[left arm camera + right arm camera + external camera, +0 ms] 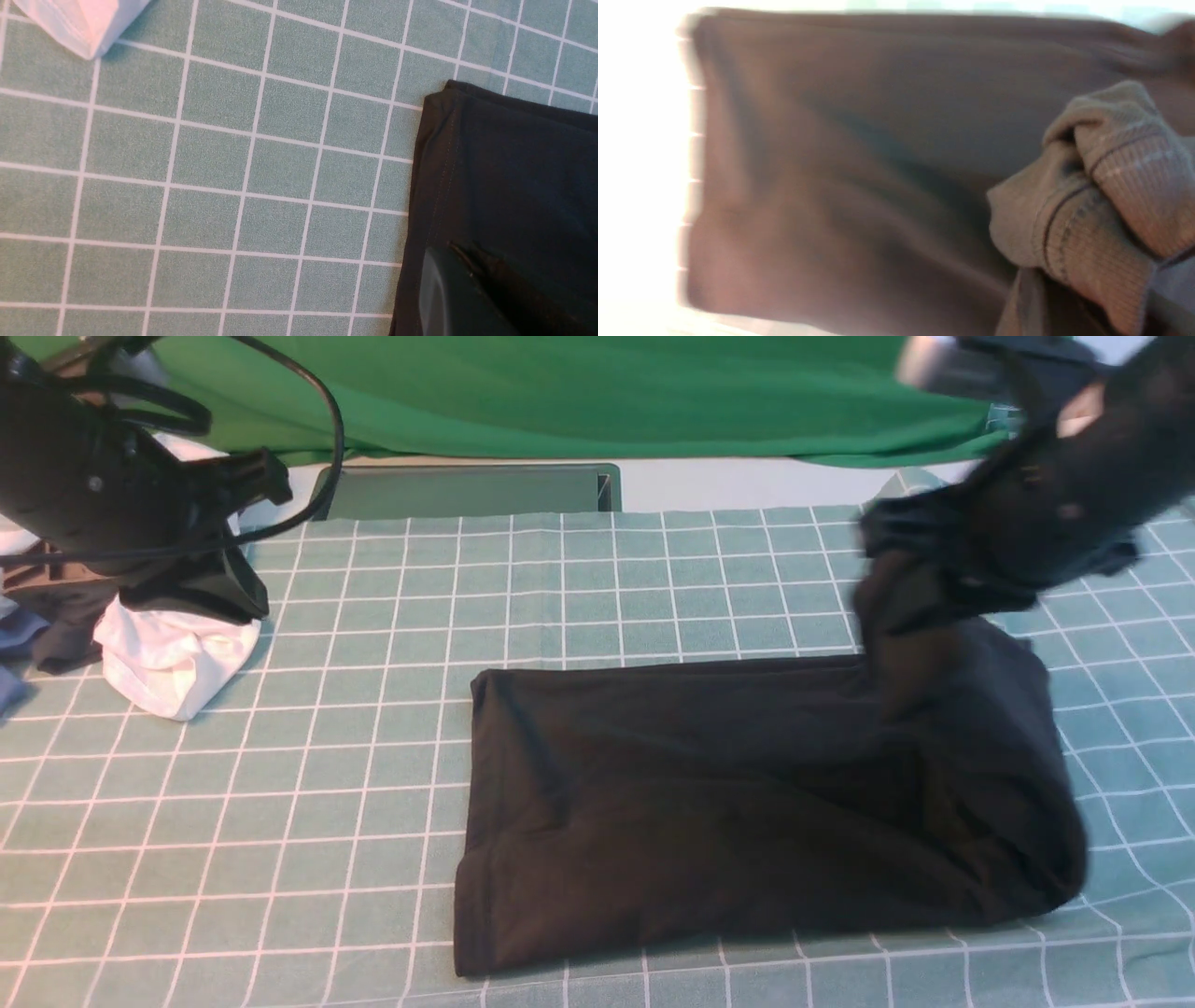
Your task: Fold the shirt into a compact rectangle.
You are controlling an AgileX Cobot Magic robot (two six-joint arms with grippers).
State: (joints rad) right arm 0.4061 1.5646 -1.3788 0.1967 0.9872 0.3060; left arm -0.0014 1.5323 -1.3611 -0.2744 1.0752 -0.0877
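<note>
The black shirt (747, 784) lies folded into a long band across the checked table cloth (355, 784). Its right end is bunched and pulled up off the table. My right gripper (910, 574) is shut on that raised bunch. In the right wrist view a ribbed, stitched hem of the shirt (1101, 210) is crumpled over the jaws and hides them. My left gripper (201, 588) hangs at the far left above a white garment, well apart from the shirt. In the left wrist view its dark fingers (462, 247) are pressed together with nothing between them, seen against the shirt's left corner (514, 163).
A white garment (173, 653) (79, 18) is heaped at the left, with darker clothes (56, 625) behind it at the table's edge. A flat grey tray (467, 490) sits at the back under the green backdrop (607, 392). A black cable (322, 420) loops over the left arm.
</note>
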